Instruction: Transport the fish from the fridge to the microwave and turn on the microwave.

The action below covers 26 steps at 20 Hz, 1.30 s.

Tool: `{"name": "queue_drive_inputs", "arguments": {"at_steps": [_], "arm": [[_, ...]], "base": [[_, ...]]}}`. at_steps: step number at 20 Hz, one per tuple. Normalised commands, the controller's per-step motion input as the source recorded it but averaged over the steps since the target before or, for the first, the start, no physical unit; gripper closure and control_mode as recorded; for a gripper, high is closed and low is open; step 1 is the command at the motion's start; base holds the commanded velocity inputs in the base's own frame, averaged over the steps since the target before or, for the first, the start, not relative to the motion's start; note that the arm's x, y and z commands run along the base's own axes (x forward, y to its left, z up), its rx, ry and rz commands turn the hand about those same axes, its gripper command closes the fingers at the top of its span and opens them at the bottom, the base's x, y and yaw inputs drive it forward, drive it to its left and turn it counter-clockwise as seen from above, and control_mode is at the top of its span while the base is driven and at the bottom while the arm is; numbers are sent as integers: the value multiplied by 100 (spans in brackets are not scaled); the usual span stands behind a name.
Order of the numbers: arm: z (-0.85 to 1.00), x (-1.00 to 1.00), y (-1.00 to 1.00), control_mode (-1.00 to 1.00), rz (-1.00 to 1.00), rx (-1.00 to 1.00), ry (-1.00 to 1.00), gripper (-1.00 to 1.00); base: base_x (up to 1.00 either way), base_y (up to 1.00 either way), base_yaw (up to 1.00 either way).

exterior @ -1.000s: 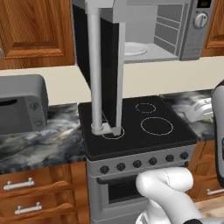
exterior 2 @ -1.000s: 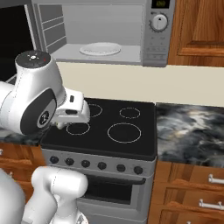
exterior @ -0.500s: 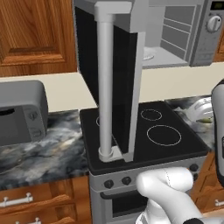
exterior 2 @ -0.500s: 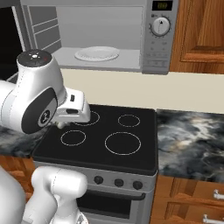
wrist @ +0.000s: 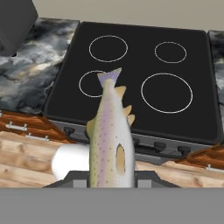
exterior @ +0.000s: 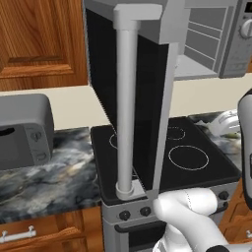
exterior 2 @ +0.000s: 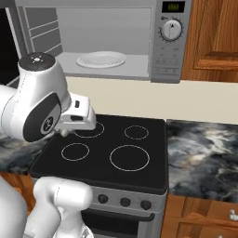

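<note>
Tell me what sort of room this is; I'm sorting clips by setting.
A rendered home kitchen, most likely: a black four-ring glass stove set in a dark marbled stone counter, an open grey microwave with a white turntable plate above it, and brown wooden cabinets.

Base driven closer to stove (exterior 2: 107, 153): microwave (exterior 2: 116, 39) and its open door (exterior: 130, 98) larger in both base views, cooktop lower in frame. Arm pose relative to base same as before.
</note>
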Motion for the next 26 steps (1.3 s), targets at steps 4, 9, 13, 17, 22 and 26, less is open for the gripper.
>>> {"name": "queue_drive_inputs", "arguments": {"at_steps": [4,9,13,17,22,26], "arm": [[0,0,0,100,0,0,0,100],[0,0,0,100,0,0,0,100],[0,0,0,100,0,0,0,100],[0,0,0,100,0,0,0,100],[0,0,0,100,0,0,0,100],[0,0,0,100,0,0,0,100]], "base": [[42,5,0],[7,0,0],[0,0,0],[0,0,0],[0,0,0],[0,0,0]]}}
